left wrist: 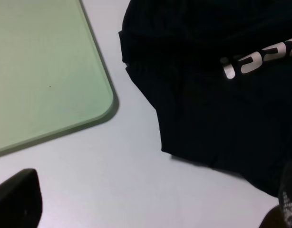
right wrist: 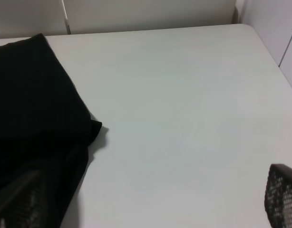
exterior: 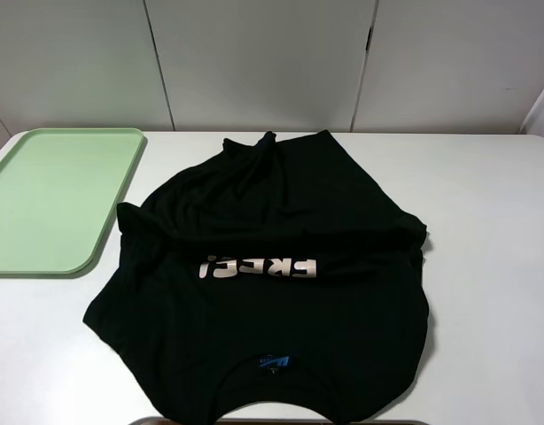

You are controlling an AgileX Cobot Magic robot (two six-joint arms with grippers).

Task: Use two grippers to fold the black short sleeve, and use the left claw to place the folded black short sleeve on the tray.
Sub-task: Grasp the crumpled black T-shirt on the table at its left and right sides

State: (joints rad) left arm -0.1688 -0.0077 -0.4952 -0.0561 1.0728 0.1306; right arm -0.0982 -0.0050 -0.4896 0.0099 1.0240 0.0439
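The black short sleeve (exterior: 272, 266) lies on the white table, neck and blue label (exterior: 274, 362) toward the near edge. Its pale lettering (exterior: 259, 266) reads upside down, and the far part is folded over to just above it. The light-green tray (exterior: 55, 199) lies empty at the far left. Neither gripper shows in the high view. My left gripper (left wrist: 150, 209) is open above bare table between the tray's corner (left wrist: 101, 102) and the shirt's edge (left wrist: 208, 95). My right gripper (right wrist: 150, 204) is open, one finger (right wrist: 17, 204) over the shirt's right edge (right wrist: 36, 104), the other over bare table.
The white table (exterior: 493, 266) runs wide to the right of the shirt. A pale panelled wall (exterior: 254, 62) stands behind the table's far edge. A dark strip (exterior: 272, 421) shows at the near edge.
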